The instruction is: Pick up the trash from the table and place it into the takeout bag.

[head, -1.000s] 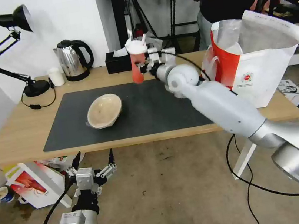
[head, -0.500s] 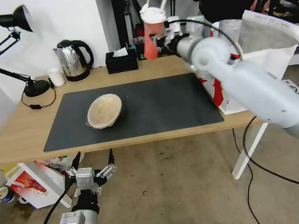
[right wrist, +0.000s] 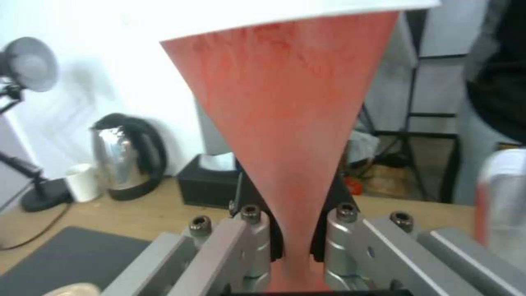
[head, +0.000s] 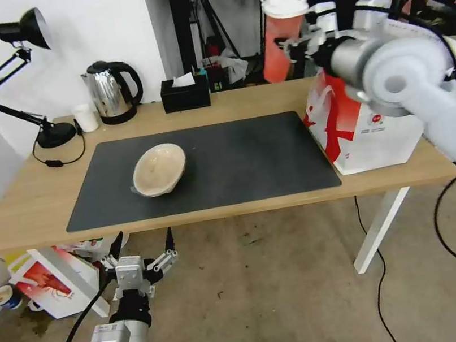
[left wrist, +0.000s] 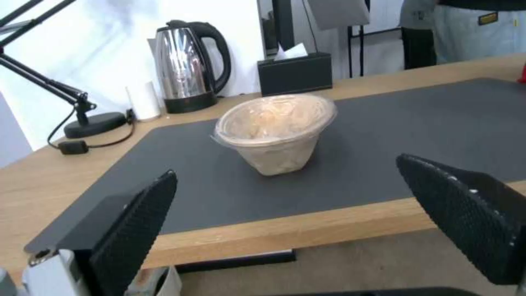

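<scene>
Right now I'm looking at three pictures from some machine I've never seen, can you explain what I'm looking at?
It's a wheeled robot with two arms. One picture comes from a camera on its head, the other two from cameras on its wrists. The right gripper holds a red cup with a white lid in the air beside the takeout bag, which stands on the table. A beige bowl sits on the dark mat. The left gripper is held open in front of the table edge; its wrist camera looks at the bowl between its two black fingers.

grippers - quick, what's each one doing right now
Left gripper: open, empty, in front of the table.
Right gripper: closed on the red cup, raised beside the takeout bag.
</scene>
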